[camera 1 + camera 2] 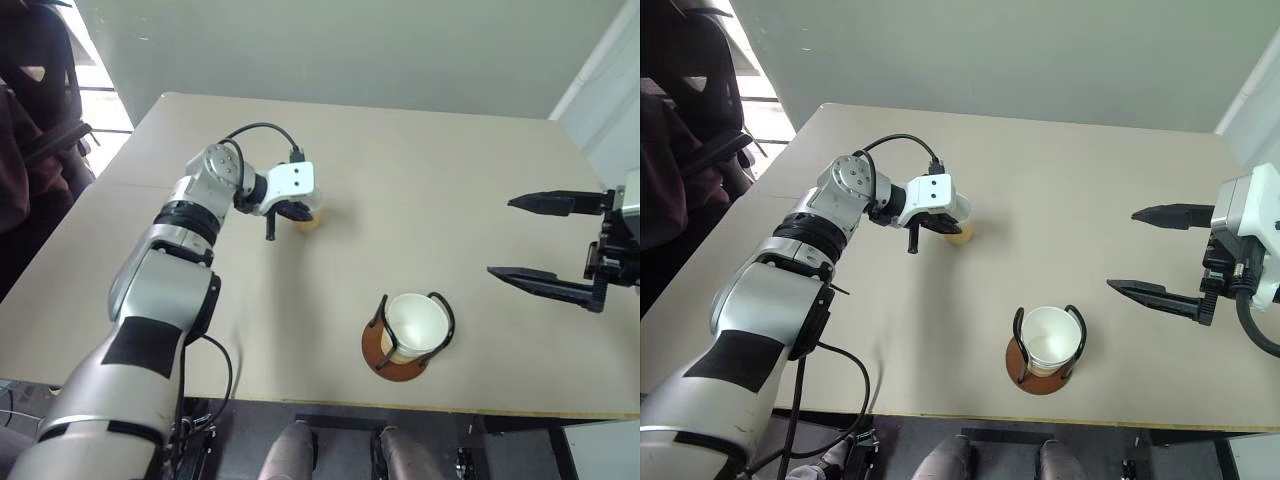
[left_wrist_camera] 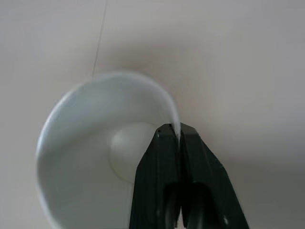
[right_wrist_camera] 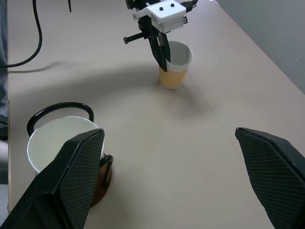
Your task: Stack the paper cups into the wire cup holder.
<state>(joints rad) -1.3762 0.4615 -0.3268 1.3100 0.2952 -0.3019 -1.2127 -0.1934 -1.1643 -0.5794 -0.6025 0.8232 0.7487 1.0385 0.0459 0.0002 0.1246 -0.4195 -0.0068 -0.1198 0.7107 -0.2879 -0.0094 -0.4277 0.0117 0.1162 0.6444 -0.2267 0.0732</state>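
L gripper [image 3: 163,59] is clamped tight on the rim of a lone paper cup [image 3: 173,71], one finger inside and one outside the wall; this cup stands upright on the table [image 1: 420,170], well apart from the wire cup holder [image 1: 1044,375], on its far-left side. R gripper [image 1: 533,240] hangs above the table to the right of the holder w/ jaws spread wide, nothing between them. Holder sits near the table's front edge w/ a white-lined cup [image 1: 1052,338] already nested inside its black loops.
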